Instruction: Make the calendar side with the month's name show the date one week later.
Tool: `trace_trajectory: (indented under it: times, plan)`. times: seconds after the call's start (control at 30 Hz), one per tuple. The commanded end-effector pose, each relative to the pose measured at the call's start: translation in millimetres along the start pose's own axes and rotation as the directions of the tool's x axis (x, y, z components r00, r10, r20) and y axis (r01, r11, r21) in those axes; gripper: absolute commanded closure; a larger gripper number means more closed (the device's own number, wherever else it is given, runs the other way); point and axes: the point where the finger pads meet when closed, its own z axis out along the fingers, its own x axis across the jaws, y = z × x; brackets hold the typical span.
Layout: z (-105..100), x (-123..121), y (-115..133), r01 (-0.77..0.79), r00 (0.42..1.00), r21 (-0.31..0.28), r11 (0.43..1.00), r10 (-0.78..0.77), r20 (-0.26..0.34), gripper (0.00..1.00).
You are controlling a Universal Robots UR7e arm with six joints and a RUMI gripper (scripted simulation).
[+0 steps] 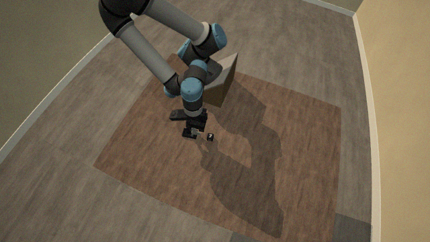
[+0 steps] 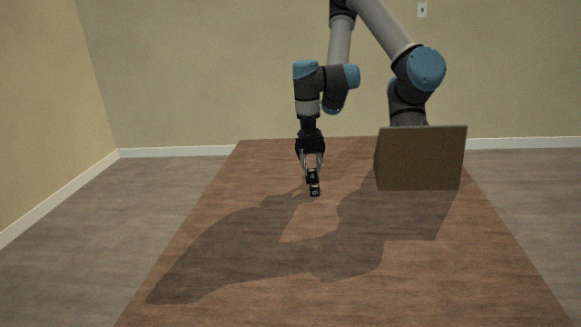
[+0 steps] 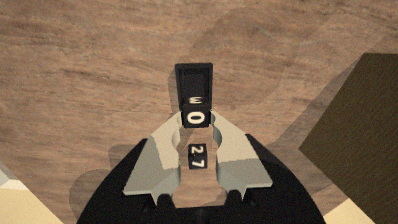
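My gripper (image 2: 311,173) is shut on a small black cube (image 2: 311,175) with white digits and holds it just above the wooden table. In the wrist view the held cube (image 3: 195,119) shows a 0 toward the camera and a 3 on the face beyond; in the exterior view it shows a 4. The black tray (image 3: 194,80) lies just past the held cube and is mostly hidden under the gripper (image 1: 194,132) in the top view. The second cube (image 1: 210,136) lies loose on the table beside the gripper, showing a 7. It also shows in the exterior view (image 2: 314,191) and in the wrist view (image 3: 197,163).
A tan box (image 2: 419,156) stands on the table at the arm's base, behind and to the right of the gripper. It also shows in the top view (image 1: 222,81). The arm's shadow falls over the table's front half.
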Motion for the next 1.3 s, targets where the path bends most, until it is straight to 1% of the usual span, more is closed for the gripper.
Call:
trace_trajectory:
  times: [0.0, 0.6, 0.63, 0.7, 0.73, 0.87, 0.9, 0.97, 1.0, 1.07, 1.1, 1.27]
  plan:
    - [-0.2, -0.2, 0.0, 0.000, 1.000, 0.000, 1.000, 0.000, 0.001, 0.90]
    - [-0.2, -0.2, 0.0, 0.000, 1.000, 0.000, 1.000, 0.000, 0.001, 0.90]
    - [-0.2, -0.2, 0.0, 0.000, 1.000, 0.000, 1.000, 0.000, 0.001, 0.86]
    - [-0.2, -0.2, 0.0, 0.000, 1.000, 0.000, 1.000, 0.000, 0.001, 0.86]
    - [-0.2, -0.2, 0.0, 0.000, 1.000, 0.000, 1.000, 0.000, 0.001, 0.83]
    - [-0.2, -0.2, 0.0, 0.000, 1.000, 0.000, 1.000, 0.000, 0.001, 0.83]
    - [-0.2, -0.2, 0.0, 0.000, 1.000, 0.000, 1.000, 0.000, 0.001, 0.79]
    - [-0.2, -0.2, 0.0, 0.000, 1.000, 0.000, 1.000, 0.000, 0.001, 0.79]
    - [-0.2, -0.2, 0.0, 0.000, 1.000, 0.000, 1.000, 0.000, 0.001, 0.76]
    - [-0.2, -0.2, 0.0, 0.000, 1.000, 0.000, 1.000, 0.000, 0.001, 0.76]
    - [-0.2, -0.2, 0.0, 0.000, 1.000, 0.000, 1.000, 0.000, 0.001, 0.72]
    - [-0.2, -0.2, 0.0, 0.000, 1.000, 0.000, 1.000, 0.000, 0.001, 0.72]
